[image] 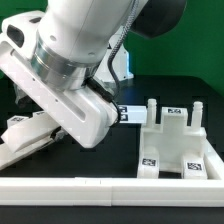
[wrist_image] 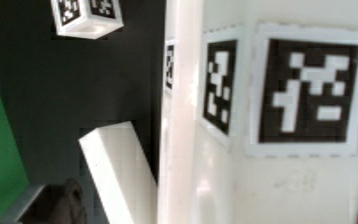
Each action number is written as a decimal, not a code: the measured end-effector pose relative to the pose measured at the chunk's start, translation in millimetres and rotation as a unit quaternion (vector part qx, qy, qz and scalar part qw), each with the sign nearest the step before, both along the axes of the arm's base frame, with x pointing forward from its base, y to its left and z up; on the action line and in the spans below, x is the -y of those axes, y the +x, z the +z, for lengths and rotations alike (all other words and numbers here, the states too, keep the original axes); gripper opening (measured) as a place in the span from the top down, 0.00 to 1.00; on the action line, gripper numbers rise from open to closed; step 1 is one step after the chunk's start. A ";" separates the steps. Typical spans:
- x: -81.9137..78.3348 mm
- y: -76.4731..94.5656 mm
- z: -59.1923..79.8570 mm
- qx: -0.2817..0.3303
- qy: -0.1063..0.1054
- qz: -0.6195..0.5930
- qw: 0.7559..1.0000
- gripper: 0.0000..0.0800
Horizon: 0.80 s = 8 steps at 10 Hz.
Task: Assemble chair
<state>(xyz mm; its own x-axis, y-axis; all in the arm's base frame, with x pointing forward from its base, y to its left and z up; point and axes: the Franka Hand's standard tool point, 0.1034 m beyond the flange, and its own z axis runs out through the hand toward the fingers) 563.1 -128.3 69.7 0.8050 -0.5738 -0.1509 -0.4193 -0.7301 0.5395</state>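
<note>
My gripper (image: 104, 112) hangs low over the black table (image: 100, 150), and it stands open.
My fingertips show below the hand in the exterior view. The part-built chair (image: 178, 140) stands upright near the table's front edge at the exterior view's right, just behind the long white rail (image: 110, 186). Loose white pieces (image: 25, 130) lie toward the edge at the exterior view's left. The wrist view shows a tagged white panel (wrist_image: 282, 110) close up, with a slim white post (wrist_image: 119, 170) slanting beside it.
</note>
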 end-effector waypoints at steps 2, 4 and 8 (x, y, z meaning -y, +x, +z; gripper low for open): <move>-3.4 5.6 -4.1 0.013 0.009 0.007 1.000 0.19; -7.4 17.5 -11.8 0.072 0.061 0.008 0.996 0.19; -0.8 21.1 -11.7 0.188 0.150 -0.007 0.971 0.19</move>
